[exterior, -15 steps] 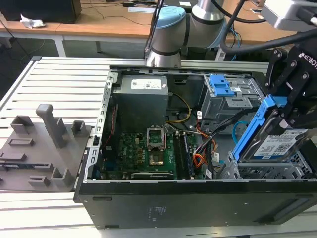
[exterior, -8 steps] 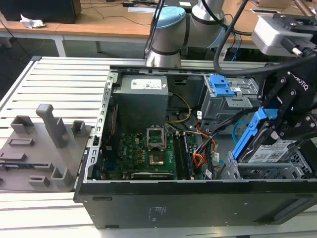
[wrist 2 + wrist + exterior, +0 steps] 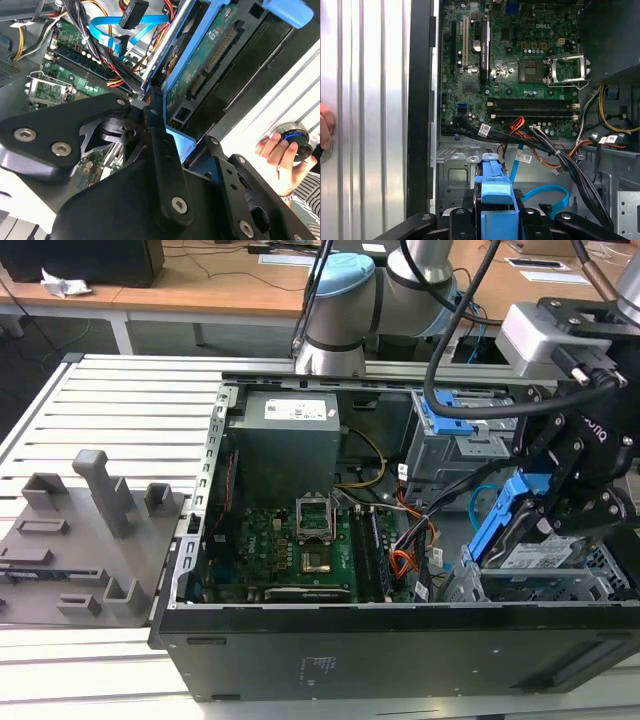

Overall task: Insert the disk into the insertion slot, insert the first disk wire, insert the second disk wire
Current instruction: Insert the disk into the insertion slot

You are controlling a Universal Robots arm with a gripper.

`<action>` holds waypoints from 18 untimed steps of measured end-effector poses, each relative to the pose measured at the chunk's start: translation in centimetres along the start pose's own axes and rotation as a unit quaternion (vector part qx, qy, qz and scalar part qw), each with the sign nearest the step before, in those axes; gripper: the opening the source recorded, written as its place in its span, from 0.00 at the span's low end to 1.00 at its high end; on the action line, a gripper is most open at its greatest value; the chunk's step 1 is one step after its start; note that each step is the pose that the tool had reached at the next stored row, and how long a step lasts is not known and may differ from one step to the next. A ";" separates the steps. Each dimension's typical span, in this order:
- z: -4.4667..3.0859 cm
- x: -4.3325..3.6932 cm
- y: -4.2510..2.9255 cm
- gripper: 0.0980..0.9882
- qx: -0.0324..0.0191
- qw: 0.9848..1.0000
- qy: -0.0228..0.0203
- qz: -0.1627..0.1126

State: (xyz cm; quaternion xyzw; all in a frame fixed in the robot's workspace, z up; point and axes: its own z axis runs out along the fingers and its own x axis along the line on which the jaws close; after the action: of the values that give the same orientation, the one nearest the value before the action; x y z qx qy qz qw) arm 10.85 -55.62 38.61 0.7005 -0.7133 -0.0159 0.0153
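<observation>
The disk (image 3: pixel 541 556), silver with a white label in a bright blue carrier, hangs tilted over the insertion slot (image 3: pixel 585 585), the grey perforated cage at the case's front corner on the exterior view's right. My gripper (image 3: pixel 538 518) is part open around the carrier's raised end. In the second wrist view the black fingers (image 3: pixel 159 145) are around the blue frame, with the disk's green underside (image 3: pixel 206 55) beyond. In the first wrist view the carrier (image 3: pixel 494 187) points at the grey cage floor (image 3: pixel 454 167). The second disk wire (image 3: pixel 484 496) (image 3: pixel 553 192) loops loose beside it. Red and orange wires (image 3: pixel 518 123), the first disk wire, lie near the motherboard.
A larger grey cage with a blue latch (image 3: pixel 455 425) stands behind the slot. The motherboard (image 3: pixel 300 545) and power supply (image 3: pixel 285 445) fill the open case. A blue flat cable (image 3: pixel 401 564) curls nearby. A hand (image 3: pixel 279 156) rests on a knob outside the case. Grey fixtures (image 3: pixel 95 530) sit at the exterior view's left.
</observation>
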 end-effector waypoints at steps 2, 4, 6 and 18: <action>0.03 0.00 0.00 0.31 0.000 1.000 0.000 0.000; 0.04 0.00 0.00 0.38 0.000 1.000 0.000 0.000; 0.05 0.00 0.00 0.38 0.000 1.000 0.000 0.000; 0.11 0.00 0.00 0.01 0.000 1.000 0.000 0.000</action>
State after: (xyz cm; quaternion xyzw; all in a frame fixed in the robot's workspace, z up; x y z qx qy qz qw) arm 10.84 -55.62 38.51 0.7005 -0.7133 -0.0160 0.0152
